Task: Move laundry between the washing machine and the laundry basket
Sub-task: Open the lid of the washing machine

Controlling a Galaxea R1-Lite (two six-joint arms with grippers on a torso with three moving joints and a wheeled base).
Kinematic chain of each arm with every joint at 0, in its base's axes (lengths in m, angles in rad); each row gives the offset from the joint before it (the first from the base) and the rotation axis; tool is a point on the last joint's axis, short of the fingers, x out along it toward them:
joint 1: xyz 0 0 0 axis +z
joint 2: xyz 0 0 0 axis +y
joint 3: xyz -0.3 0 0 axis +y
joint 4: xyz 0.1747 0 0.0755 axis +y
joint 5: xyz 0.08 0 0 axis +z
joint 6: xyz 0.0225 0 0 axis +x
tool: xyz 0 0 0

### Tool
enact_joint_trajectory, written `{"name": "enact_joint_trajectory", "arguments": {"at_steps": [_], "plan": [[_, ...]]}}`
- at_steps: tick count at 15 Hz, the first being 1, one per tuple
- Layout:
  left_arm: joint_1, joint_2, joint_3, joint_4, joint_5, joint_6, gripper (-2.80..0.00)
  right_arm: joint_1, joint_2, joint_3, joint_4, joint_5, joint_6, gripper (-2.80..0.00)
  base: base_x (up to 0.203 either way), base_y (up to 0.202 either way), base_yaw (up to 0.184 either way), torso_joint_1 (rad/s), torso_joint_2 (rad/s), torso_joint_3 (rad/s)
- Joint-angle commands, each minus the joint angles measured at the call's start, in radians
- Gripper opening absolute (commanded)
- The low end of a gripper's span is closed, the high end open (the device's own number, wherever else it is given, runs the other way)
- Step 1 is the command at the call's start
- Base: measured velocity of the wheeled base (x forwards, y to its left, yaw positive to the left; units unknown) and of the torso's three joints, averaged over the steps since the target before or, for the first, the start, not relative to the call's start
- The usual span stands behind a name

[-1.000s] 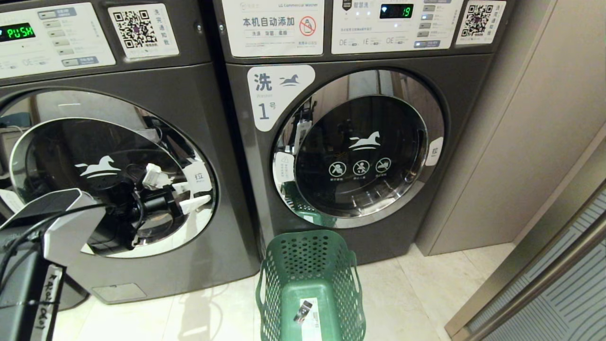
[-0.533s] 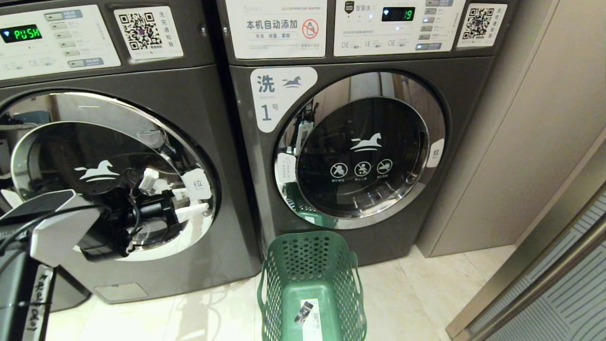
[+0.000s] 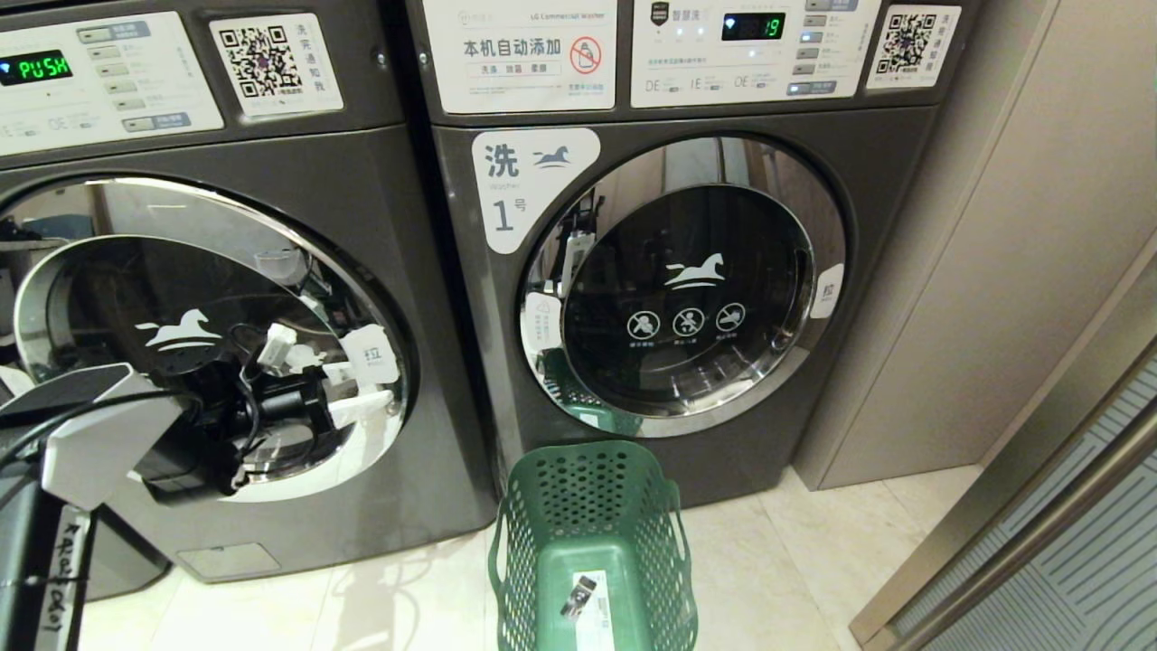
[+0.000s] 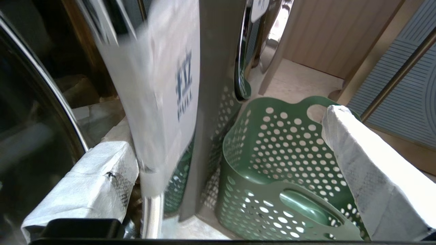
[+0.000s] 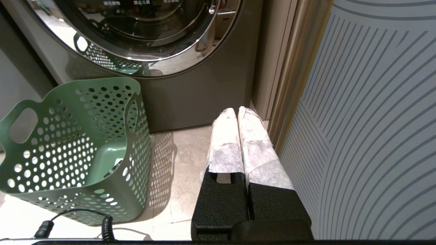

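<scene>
Since a second ago, the left tool has been carried slightly leftward across the chrome-rimmed door of the left-hand washing machine; the shift is small, and the whole head view has wobbled a little as well. Its white-wrapped fingers are spread wide and nothing is held between them. In the left wrist view one finger is seen over the basket side and the other against the dark glass, with the door's white pull label standing between them.

The green laundry basket is set on the pale tiled floor, in front of the lower left corner of the machine labelled 1 and close to the seam between the two machines. No garment is seen in it; only a small printed tag lies on its bottom. The left-hand machine's door is slightly ajar, the door of machine 1 is shut, and no laundry can be made out behind the glass.

The right tool is parked low near the floor beside the striped wall panel, right of the basket, with its fingers pressed together on nothing.
</scene>
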Motion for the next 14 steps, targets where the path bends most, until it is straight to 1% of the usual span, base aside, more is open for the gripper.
{"name": "enact_joint_trajectory", "arguments": {"at_steps": [1,3,5,9,10,12,14], "plan": [[0.044,-0.012,-0.001,-0.008,0.005,0.0,0.0,0.0,0.0,0.0,0.0,0.0,0.0,-2.8,0.0,0.0,0.0,0.0,0.0,0.0],[0.083,-0.024,-0.001,-0.009,-0.008,0.0,0.0,0.0,0.001,0.0,0.0,0.0,0.0,-2.8,0.0,0.0,0.0,0.0,0.0,0.0],[0.121,-0.032,0.002,-0.012,-0.073,0.001,0.0,0.0,0.0,0.0,0.0,0.0,0.0,-2.8,0.0,0.0,0.0,0.0,0.0,0.0],[0.163,-0.116,0.079,-0.02,-0.083,0.001,0.0,0.0,0.001,0.0,0.0,0.0,0.0,-2.8,0.0,0.0,0.0,0.0,0.0,0.0],[0.172,-0.16,0.115,-0.018,-0.083,0.0,0.0,0.0,0.0,0.0,0.0,0.0,0.0,-2.8,0.0,0.0,0.0,0.0,0.0,0.0],[0.199,-0.272,0.228,-0.015,-0.081,-0.008,0.0,0.0,0.0,0.0,0.0,0.0,0.0,-2.8,0.0,0.0,0.0,0.0,0.0,0.0],[0.252,-0.428,0.352,-0.003,-0.074,-0.027,0.0,0.0,0.0,0.0,0.0,0.0,0.0,-2.8,0.0,0.0,0.0,0.0,0.0,0.0]]}}
